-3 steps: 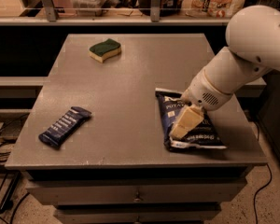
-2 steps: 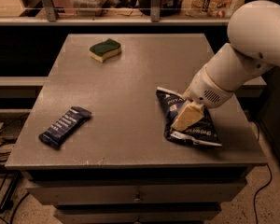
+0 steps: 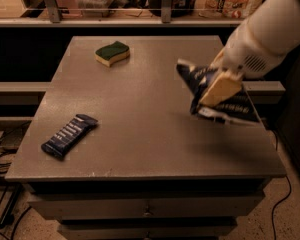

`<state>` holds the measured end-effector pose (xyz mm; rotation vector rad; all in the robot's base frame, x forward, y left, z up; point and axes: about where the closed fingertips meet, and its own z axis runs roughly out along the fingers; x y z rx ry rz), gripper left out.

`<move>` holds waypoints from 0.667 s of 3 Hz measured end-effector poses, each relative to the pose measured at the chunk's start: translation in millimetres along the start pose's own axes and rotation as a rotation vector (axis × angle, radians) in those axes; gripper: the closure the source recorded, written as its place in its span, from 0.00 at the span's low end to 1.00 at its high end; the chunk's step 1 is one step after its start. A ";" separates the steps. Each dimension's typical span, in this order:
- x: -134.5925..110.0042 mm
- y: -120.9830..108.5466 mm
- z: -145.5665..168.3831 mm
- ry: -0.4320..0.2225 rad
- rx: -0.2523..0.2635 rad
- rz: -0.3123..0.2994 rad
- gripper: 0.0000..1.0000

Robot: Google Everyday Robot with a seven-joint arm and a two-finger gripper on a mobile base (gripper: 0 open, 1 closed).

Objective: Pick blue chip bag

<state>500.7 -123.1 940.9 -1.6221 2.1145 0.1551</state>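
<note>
The blue chip bag (image 3: 230, 104) is a dark navy crinkly bag with white lettering, at the right side of the grey table (image 3: 140, 114). It hangs tilted above the tabletop, casting a shadow below it. My gripper (image 3: 217, 90), with tan fingers on a white arm coming in from the upper right, is shut on the bag near its middle.
A small narrow dark blue snack bar wrapper (image 3: 69, 135) lies near the table's front left. A green and yellow sponge (image 3: 112, 53) sits at the back. A shelf with jars and containers runs behind the table. Cables lie on the floor at left.
The gripper has risen with the chip bag, lifting it off the tabletop and up toward the right. The wrapper and sponge have not moved.
</note>
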 end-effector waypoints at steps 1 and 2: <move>-26.7 -23.5 -71.9 -0.033 0.130 -0.085 1.00; -34.5 -27.5 -83.9 -0.054 0.156 -0.088 1.00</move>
